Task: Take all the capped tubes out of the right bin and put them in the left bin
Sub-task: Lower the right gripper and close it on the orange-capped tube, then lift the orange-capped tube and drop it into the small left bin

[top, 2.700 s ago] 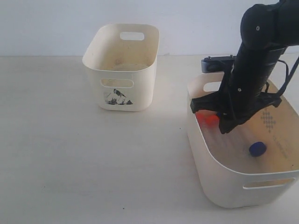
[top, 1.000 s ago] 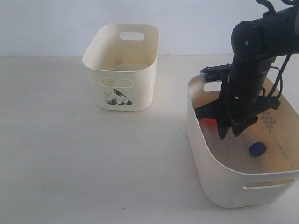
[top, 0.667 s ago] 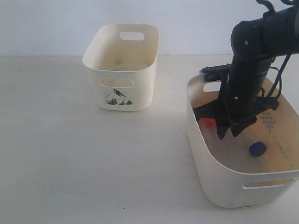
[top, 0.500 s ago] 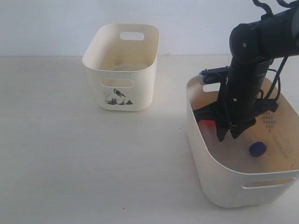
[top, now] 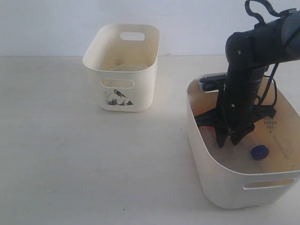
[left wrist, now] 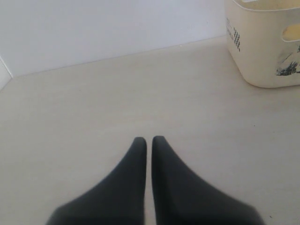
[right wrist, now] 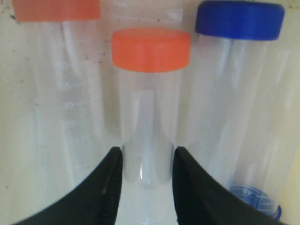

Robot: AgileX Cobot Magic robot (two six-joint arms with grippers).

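In the right wrist view three capped tubes lie side by side on the floor of the right bin [top: 201, 159]. My right gripper [right wrist: 147, 154] is shut on the clear body of the middle, orange-capped tube [right wrist: 151, 49]. Its fingers press both sides of the tube near its base. Beside it lie another orange-capped tube [right wrist: 56, 9] and a blue-capped tube [right wrist: 240, 19]. A further blue cap [right wrist: 255, 199] shows at the edge. In the exterior view the right gripper [top: 228, 142] reaches deep into the bin, with a blue cap [top: 259, 152] next to it. The left bin [top: 140, 89] stands apart. My left gripper [left wrist: 148, 139] is shut and holds nothing.
The left gripper hovers over bare pale table, with the left bin [left wrist: 262, 61] off to one side of it. A white wall runs behind the table. The right arm's black body and cables rise over the right bin's far rim.
The right arm has sunk lower into the right bin and stands steeper. The orange cap that showed by the bin's left wall is now partly hidden.
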